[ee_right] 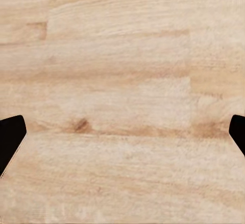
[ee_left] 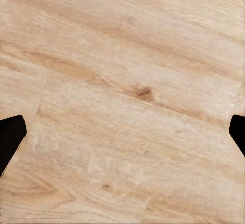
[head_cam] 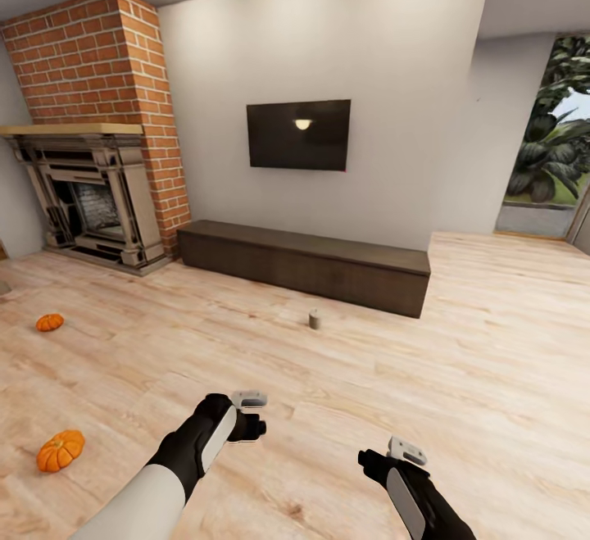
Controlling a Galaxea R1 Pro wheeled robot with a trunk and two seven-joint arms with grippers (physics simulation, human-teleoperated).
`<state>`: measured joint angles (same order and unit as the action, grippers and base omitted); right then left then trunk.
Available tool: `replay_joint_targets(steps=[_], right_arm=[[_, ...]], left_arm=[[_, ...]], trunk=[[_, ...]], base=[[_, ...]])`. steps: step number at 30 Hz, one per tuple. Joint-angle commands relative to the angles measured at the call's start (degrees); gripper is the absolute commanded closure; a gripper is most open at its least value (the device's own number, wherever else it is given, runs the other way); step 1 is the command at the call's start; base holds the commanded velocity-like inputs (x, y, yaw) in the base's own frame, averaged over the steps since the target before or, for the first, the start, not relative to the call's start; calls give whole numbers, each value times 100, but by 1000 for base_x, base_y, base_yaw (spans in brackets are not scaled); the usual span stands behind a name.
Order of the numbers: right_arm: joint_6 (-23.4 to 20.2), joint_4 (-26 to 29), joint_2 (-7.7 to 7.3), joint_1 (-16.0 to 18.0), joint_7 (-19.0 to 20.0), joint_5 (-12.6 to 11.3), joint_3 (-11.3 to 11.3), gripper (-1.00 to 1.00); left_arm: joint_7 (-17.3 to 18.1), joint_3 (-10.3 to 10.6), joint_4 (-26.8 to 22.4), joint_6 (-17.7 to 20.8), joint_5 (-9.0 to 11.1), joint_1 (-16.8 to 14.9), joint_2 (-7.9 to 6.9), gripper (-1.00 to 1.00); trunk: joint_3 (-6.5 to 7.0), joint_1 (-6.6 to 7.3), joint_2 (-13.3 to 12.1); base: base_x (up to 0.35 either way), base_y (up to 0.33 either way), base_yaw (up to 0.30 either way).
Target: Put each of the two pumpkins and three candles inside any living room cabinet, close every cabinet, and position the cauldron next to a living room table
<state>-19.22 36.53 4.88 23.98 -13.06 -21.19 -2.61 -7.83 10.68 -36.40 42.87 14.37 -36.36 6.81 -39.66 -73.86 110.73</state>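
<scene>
Ahead, cabinet [head_cam: 307, 265] drawers shut, candle [head_cam: 314, 319] and two pumpkins [head_cam: 61, 450] on floor [head_cam: 492, 360]

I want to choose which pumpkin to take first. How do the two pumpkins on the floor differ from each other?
The near pumpkin lies well to the left of the left gripper; the far pumpkin lies farther off, toward the fireplace. The near pumpkin looks larger in the head view, perhaps only because it is closer. Both are orange, ribbed, resting on the wood floor, left of the candle.
</scene>
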Motion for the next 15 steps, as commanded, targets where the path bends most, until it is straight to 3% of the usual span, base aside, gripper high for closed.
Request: replay_joint_targets(steps=[1, 8, 15], right_arm=[[-21, 12, 4, 2, -30, -54, -12, -100], [-19, 5, 4, 2, -30, -68, -12, -100], [129, -20, 4, 2, -23, -68, -12, -100]], left_arm=[[-52, 22, -8, 20, 63, -3, -4, -100], [-52, 22, -8, 20, 66, -3, -1, -100], [-52, 29, -8, 19, 54, -3, -4, -100]], trunk=[[-6, -3, 3], [-6, -3, 3], [-6, -3, 3]], base=[[329, 0, 19], [329, 0, 175], [329, 0, 24]])
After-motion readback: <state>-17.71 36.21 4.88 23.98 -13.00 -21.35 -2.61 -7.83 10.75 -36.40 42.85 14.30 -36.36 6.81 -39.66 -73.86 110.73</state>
